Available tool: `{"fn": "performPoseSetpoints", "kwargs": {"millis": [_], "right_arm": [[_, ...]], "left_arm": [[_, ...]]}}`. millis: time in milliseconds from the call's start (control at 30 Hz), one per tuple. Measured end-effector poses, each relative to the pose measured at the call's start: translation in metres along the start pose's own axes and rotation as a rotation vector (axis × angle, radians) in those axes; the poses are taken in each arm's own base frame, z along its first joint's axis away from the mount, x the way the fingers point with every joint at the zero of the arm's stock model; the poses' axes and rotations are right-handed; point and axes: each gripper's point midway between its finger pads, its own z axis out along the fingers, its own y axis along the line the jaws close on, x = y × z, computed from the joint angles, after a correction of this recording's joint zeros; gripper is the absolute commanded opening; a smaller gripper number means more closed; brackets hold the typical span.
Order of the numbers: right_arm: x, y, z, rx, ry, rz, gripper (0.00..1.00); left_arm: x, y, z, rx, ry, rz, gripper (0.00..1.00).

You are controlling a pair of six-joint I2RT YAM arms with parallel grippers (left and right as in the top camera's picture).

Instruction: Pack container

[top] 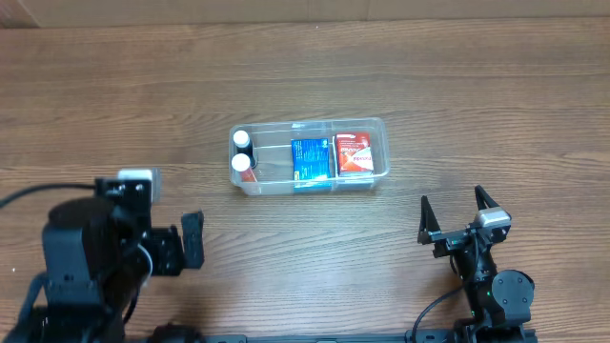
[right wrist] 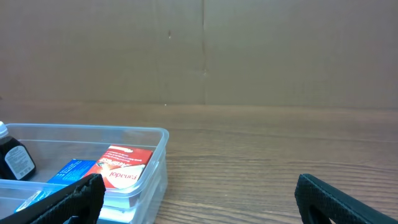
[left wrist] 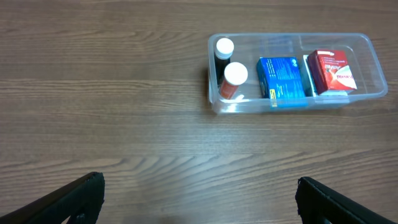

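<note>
The clear plastic container (top: 310,124) sits mid-table. It holds two white-capped bottles (top: 241,139) at its left end, a blue box (top: 310,159) in the middle and a red box (top: 352,153) on the right. My left gripper (top: 187,240) is open and empty, below and left of the container. My right gripper (top: 455,211) is open and empty, below and right of it. The left wrist view shows the container (left wrist: 214,106) far ahead of the spread fingers (left wrist: 199,199). The right wrist view shows its right end (right wrist: 93,127) to the left of the open fingers (right wrist: 199,199).
The wooden table (top: 477,76) stretches around the container. A brown cardboard wall (right wrist: 205,50) stands behind the table's far edge in the right wrist view.
</note>
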Motion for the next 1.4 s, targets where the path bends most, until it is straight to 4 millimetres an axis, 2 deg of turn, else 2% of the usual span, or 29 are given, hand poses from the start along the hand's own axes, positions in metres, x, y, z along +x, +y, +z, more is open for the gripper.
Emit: {"fn": "performPoseSetpoints", "kwargs": {"millis": [100,200,467,600,700,1000,1133,1267,1400], "right_arm": [[0.000,0.000,0.000,0.000,0.000,0.000,1.00],[0.000,0.000,0.000,0.000,0.000,0.000,1.00],[0.000,0.000,0.000,0.000,0.000,0.000,1.00],[0.000,0.000,0.000,0.000,0.000,0.000,1.00],[0.000,0.000,0.000,0.000,0.000,0.000,1.00],[0.000,0.000,0.000,0.001,0.000,0.000,1.00],[0.000,0.000,0.000,0.001,-0.001,0.000,1.00],[0.000,0.000,0.000,0.001,-0.001,0.000,1.00],[0.000,0.000,0.000,0.001,0.000,0.000,1.00]], "left_arm": [[0.010,0.003,-0.001,-0.010,-0.049,0.004,1.00],[0.020,0.008,0.006,-0.022,-0.139,0.009,1.00],[0.041,0.017,0.059,-0.024,-0.378,0.023,1.00],[0.039,0.020,0.082,-0.017,-0.526,0.039,1.00],[0.036,0.020,0.093,-0.015,-0.622,0.059,1.00],[0.013,0.019,0.093,-0.049,-0.917,0.180,1.00],[0.026,0.022,0.112,-0.068,-0.861,0.218,1.00],[0.048,0.025,0.136,-0.071,-0.736,0.224,1.00],[0.049,0.026,0.136,-0.072,-0.733,0.224,1.00]]}}
